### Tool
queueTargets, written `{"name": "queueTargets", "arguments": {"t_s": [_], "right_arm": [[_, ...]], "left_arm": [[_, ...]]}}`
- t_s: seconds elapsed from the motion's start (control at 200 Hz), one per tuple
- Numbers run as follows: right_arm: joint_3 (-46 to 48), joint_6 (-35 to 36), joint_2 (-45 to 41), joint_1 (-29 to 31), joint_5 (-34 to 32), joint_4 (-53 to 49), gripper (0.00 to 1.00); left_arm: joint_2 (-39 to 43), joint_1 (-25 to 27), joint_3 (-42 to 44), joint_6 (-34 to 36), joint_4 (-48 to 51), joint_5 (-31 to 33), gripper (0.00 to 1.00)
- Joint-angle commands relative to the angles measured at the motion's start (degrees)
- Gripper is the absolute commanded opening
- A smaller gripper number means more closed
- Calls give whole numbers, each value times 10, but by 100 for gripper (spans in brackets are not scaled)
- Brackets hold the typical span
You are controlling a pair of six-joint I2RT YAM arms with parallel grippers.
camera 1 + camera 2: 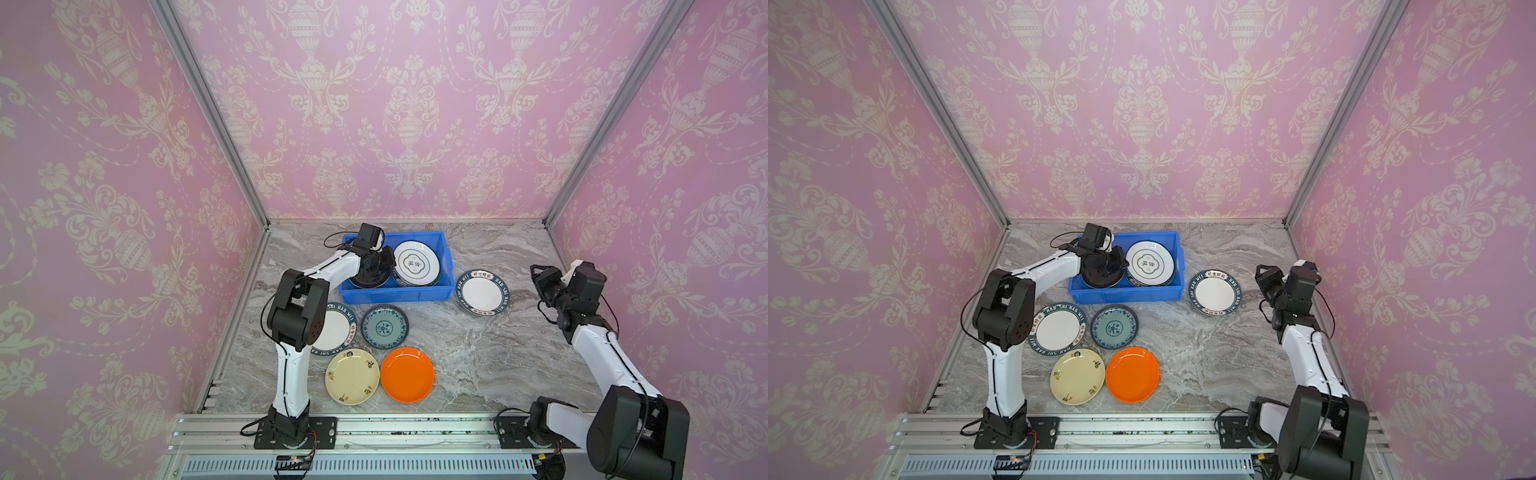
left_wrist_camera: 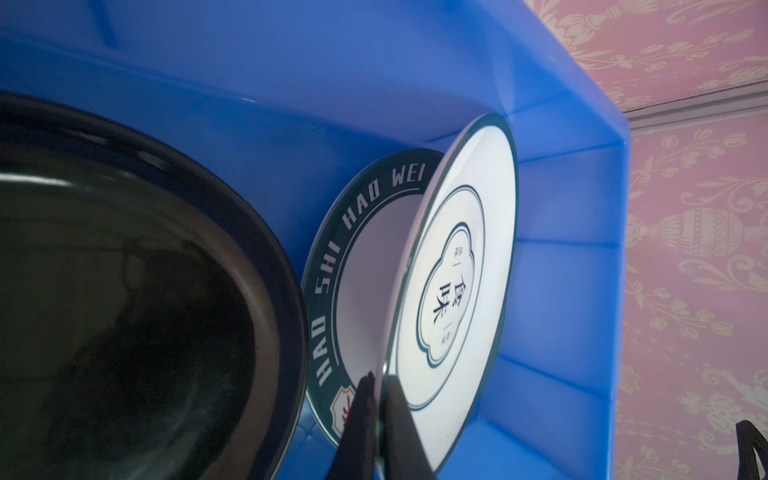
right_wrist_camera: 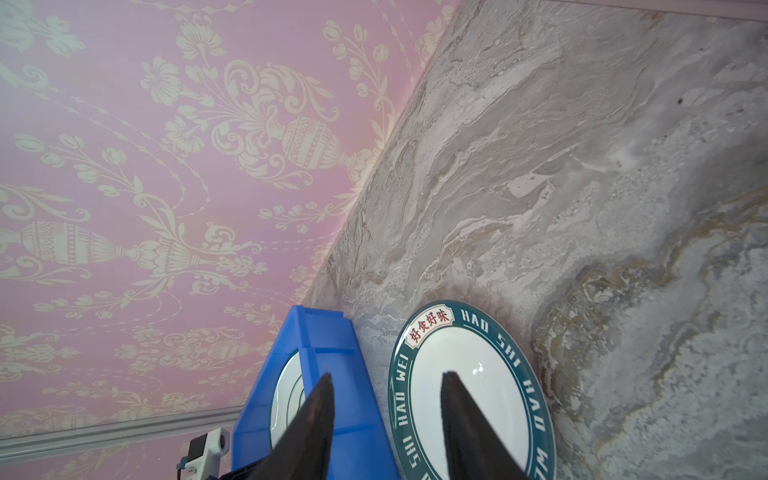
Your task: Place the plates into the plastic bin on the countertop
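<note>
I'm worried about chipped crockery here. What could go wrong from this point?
1. The left hand pinches only the rim of the tilted white ringed plate; let go like this, it may drop onto the lettered plate beneath and chip.
2. That plate leans toward the blue bin wall, so it may end up propped, not flat.
3. The black plate sits close beside; pulling the hand out could knock it.

Plates [image 1: 417,263] in bin [image 1: 397,294] on countertop [image 1: 478,353]
</note>
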State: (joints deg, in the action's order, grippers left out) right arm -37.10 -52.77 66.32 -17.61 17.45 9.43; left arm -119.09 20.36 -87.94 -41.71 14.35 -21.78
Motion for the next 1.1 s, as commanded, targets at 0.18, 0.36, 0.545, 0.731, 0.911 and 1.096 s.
{"name": "queueTargets", "arguments": {"t_s": [0.18,0.36,0.545,0.731,0.911,1.096], "right_arm": [[-10,1,-3,8,2,2,44],[-13,6,3,14,1,-5,44],[-20,13,6,20,-2,-13,44],[-23,13,10,25,-3,-13,44],[-30,23,14,30,-2,-23,43],[-46,61,19,54,-1,-66,44]], "left_arm": [[-17,0,-47,44,55,37,41],[-25,4,-60,60,75,50,48],[-37,13,-79,73,88,60,49],[-56,21,-106,77,97,52,50],[-62,27,-122,91,103,56,51],[-35,37,-112,113,81,55,56]]}}
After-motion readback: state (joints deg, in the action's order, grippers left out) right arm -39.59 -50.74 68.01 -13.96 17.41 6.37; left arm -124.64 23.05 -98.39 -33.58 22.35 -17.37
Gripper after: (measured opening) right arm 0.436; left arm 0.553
